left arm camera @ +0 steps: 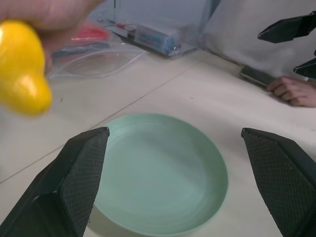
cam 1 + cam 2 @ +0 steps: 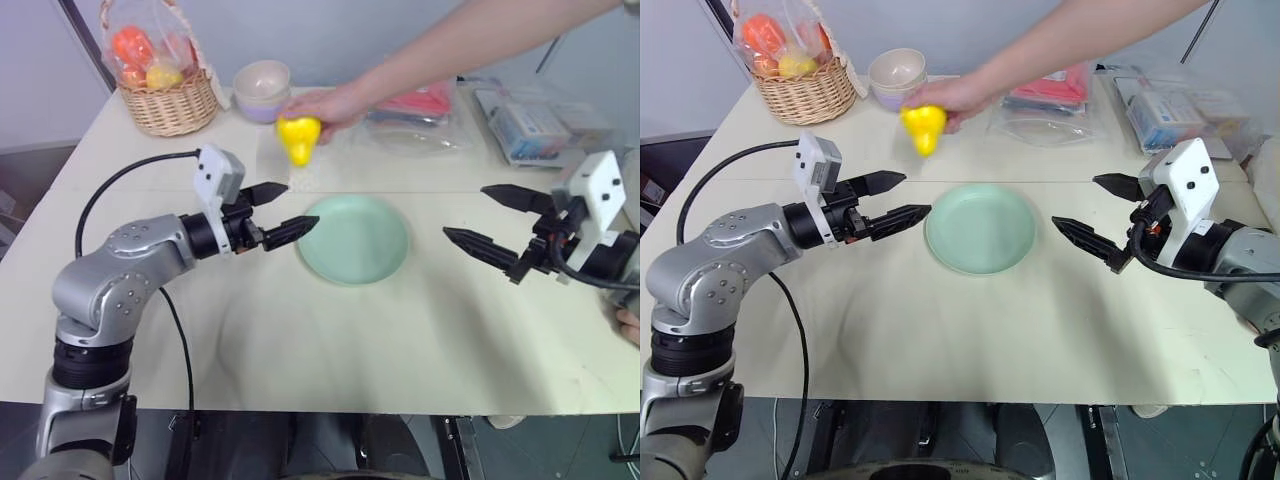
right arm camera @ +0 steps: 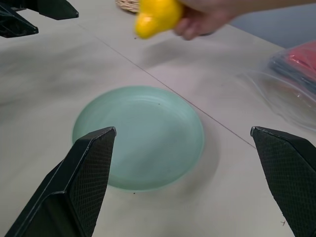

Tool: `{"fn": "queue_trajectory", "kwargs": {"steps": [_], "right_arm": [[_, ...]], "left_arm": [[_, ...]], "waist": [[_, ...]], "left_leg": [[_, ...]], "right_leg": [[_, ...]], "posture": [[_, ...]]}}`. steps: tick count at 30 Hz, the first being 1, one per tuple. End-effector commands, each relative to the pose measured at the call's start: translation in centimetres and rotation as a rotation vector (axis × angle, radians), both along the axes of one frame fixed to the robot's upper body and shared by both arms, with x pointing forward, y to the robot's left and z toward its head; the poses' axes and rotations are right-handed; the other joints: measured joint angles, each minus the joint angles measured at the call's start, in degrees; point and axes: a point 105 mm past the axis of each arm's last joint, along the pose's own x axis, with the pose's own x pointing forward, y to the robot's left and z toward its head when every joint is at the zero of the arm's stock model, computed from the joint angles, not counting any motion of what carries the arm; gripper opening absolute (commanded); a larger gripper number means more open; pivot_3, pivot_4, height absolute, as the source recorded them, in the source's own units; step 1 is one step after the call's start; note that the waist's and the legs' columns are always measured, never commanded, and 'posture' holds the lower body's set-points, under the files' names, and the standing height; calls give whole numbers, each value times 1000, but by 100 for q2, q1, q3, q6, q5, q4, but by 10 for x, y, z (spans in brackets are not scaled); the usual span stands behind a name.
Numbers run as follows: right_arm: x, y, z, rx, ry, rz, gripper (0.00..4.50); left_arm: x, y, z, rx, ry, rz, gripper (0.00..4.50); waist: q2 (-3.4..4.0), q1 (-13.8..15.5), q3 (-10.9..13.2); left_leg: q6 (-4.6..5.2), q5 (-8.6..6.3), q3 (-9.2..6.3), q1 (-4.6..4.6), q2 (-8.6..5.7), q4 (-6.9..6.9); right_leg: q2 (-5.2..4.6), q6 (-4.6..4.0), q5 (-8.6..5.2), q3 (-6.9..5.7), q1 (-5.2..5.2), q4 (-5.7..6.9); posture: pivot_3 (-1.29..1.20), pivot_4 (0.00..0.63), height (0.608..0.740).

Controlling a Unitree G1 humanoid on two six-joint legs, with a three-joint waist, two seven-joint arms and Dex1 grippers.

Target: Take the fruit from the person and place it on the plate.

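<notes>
A person's hand [image 2: 335,105] reaches in from the upper right and holds the yellow fruit [image 2: 298,137] in the air behind the mint-green plate [image 2: 354,239], narrow end down. My left gripper [image 2: 280,211] hovers open just left of the plate, below and in front of the fruit, apart from it. On the plate's other side my right gripper [image 2: 488,220] hangs open, nothing between its fingers. The left wrist view has the fruit [image 1: 22,74] off to one side above the plate [image 1: 163,173]. Both show again from the right wrist: fruit [image 3: 155,17], plate [image 3: 140,136].
A wicker basket [image 2: 170,98] with wrapped fruit stands at the back left, a small cream-and-lavender bowl [image 2: 262,88] beside it. Plastic bags and packets [image 2: 520,125] lie at the back right. Another hand [image 1: 291,91] rests on the table's right edge.
</notes>
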Motion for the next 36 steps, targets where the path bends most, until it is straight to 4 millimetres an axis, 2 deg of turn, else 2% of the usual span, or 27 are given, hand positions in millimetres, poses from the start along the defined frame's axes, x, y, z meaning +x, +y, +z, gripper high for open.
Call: {"fn": "queue_trajectory", "kwargs": {"steps": [1,9,17,22,36], "right_arm": [[-2,1,9,-24,-48,4,4468],[-2,2,10,-25,-47,13,4468],[-2,4,9,-27,-44,16,4468],[-4,4,9,-29,-45,11,4468],[-8,3,8,-28,-48,-9,4468]], "left_arm": [[3,4,14,-39,-42,34,4500],[38,23,9,-153,76,354,4500],[64,41,13,-221,110,564,4500],[77,45,13,-235,116,620,4500],[93,25,15,-186,74,571,4500]], "waist": [[0,1,0],[-2,4,0],[-3,7,0],[-4,9,0],[-5,12,-1]], "left_leg": [[0,0,0,0,0,0],[-1,1,0,0,0,4],[-12,7,0,0,-1,6],[-13,8,1,0,-2,6],[-14,8,1,-2,-4,8]], "right_leg": [[0,0,0,0,0,0],[0,1,0,0,1,2],[0,1,0,-1,0,4],[1,1,0,-1,0,6],[-1,1,1,-1,0,6]], "posture": [[0,150,740],[0,150,740],[0,150,740],[0,150,740],[0,150,740]]}}
